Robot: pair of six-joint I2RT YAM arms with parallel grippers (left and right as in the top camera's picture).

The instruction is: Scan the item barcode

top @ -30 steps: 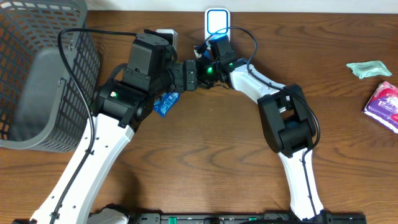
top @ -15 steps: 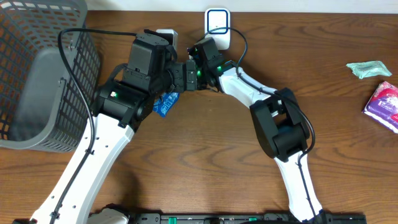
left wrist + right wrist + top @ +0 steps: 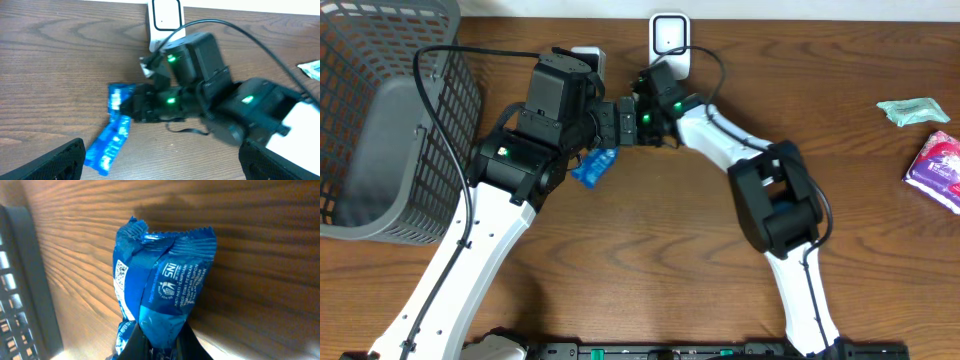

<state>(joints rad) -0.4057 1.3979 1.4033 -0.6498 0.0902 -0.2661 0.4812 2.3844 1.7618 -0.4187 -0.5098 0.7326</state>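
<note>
As I check overhead: blue pkt (image 3: 594, 167) sits just beside L arm (image 3: 510, 165), front-left of white scanner (image 3: 667, 35) at the back edge of the surface (image 3: 650, 270). R arm (image 3: 775, 200) reaches across in front of the scanner toward it. The grip itself is hidden under the L wrist.
Bystanders: green pkt (image 3: 912, 110) and purple pkt (image 3: 938, 168) far right, grey basket (image 3: 380, 120) far left, all well apart from the job.
L wrist cam: L fingers (image 3: 55, 160) spread wide w/ nothing between. I reckon this arm hangs above only to watch. R fingers (image 3: 137, 102) pinch the pkt's body. Can't tell if the far end rests on the wood.
R wrist cam: R fingers clamped together on the bunched body of the pkt (image 3: 165, 275), so part of the print is folded or covered.
Barcode: not in view. I only see a small square code and an SNI mark.
Step, my guess: grasp made, lift and turn toward the scanner not yet done.
Risk: the bunched foil may slip or twist, and I may need a wrist roll to find the bars.
</note>
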